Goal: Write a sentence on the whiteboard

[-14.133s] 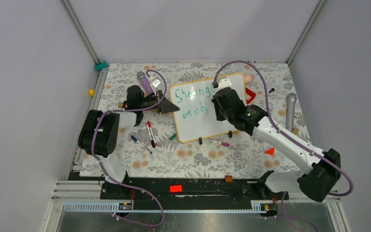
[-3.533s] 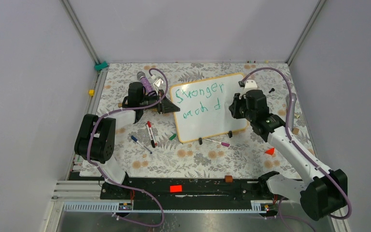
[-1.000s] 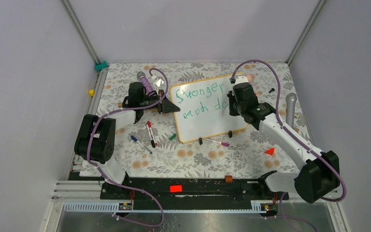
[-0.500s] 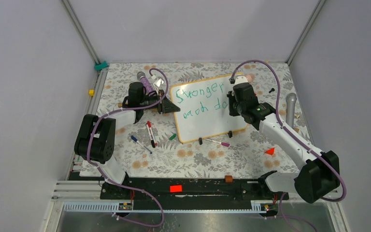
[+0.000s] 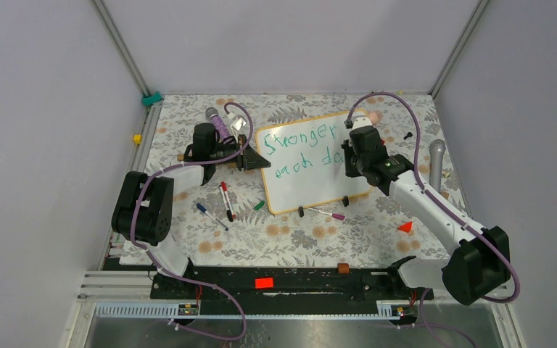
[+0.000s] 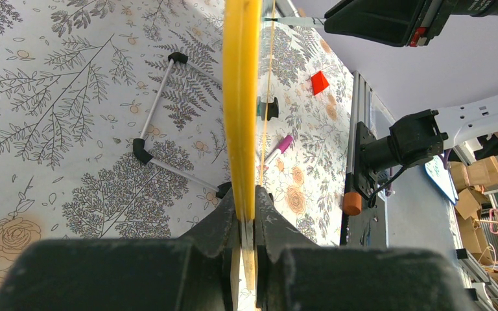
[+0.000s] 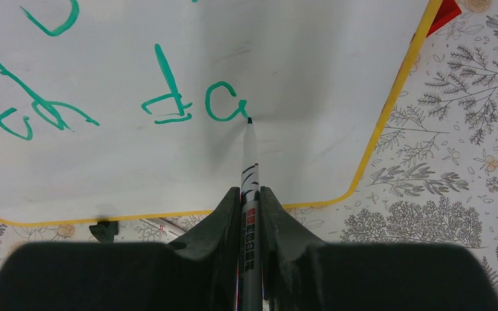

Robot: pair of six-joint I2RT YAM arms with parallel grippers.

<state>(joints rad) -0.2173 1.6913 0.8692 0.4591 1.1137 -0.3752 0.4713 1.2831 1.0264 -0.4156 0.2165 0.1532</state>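
The whiteboard (image 5: 312,187) stands tilted on the floral table, with a yellow-orange frame. The sentence (image 5: 301,139) is in green letters: "Stronger" on top, "each da" below. My left gripper (image 5: 251,160) is shut on the board's left edge; the left wrist view shows the yellow frame (image 6: 242,97) edge-on between the jaws of that gripper (image 6: 247,197). My right gripper (image 5: 347,164) is shut on a white marker (image 7: 249,165). The marker's green tip touches the board at the tail of the "a" (image 7: 224,103).
Loose markers (image 5: 225,200) and a green cap (image 5: 260,205) lie left of the board, and a pink-capped marker (image 5: 330,213) lies at its foot. A grey microphone (image 5: 435,165) and red pieces (image 5: 405,227) are on the right. A purple microphone (image 5: 217,122) lies behind the left arm.
The second line has grown from "each" to "each da". In the last second the marker closed the "a" with a small stroke. The left gripper has kept its hold on the board.
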